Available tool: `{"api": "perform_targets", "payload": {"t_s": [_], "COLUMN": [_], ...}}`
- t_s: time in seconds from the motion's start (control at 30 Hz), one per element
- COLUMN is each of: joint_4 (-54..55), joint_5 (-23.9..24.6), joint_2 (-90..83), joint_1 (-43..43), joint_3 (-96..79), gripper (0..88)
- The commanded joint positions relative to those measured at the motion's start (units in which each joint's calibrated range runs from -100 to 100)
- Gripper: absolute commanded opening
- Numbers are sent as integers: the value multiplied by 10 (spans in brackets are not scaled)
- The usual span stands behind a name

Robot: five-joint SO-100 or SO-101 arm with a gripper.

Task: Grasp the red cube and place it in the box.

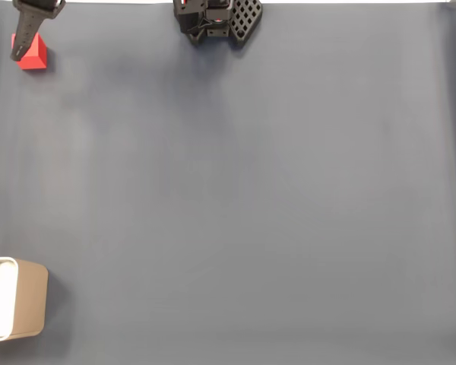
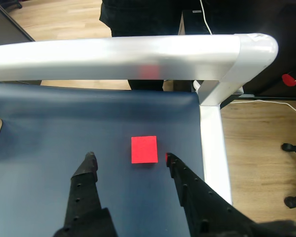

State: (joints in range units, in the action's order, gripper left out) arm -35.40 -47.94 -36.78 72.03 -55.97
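Note:
The red cube [image 1: 34, 55] lies on the dark blue mat at the top left corner of the fixed view. In the wrist view the red cube [image 2: 144, 149] sits just ahead of my gripper [image 2: 129, 158], between the lines of its two black fingers. The gripper is open, one fingertip [image 2: 91, 158] to the left of the cube and the other fingertip [image 2: 169, 159] close to its right side. In the fixed view a black finger [image 1: 24, 36] overlaps the cube's left part. The box [image 1: 24, 304], tan with a white inside, stands at the bottom left edge.
The arm's black base [image 1: 216, 19] sits at the top middle of the fixed view. A silver metal frame [image 2: 138, 57] borders the mat right behind the cube and down its right side. Wooden floor [image 2: 256, 148] lies beyond that edge.

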Motion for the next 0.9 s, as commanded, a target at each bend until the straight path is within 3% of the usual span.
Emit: {"api": "perform_targets", "payload": {"t_s": [0.0,0.87], "joint_4": [21,112], "joint_5": [-6,-17], "joint_2": [-18,-31], "joint_1": [12,5], "joint_3": [-1,-119], "gripper": [327,331]}}
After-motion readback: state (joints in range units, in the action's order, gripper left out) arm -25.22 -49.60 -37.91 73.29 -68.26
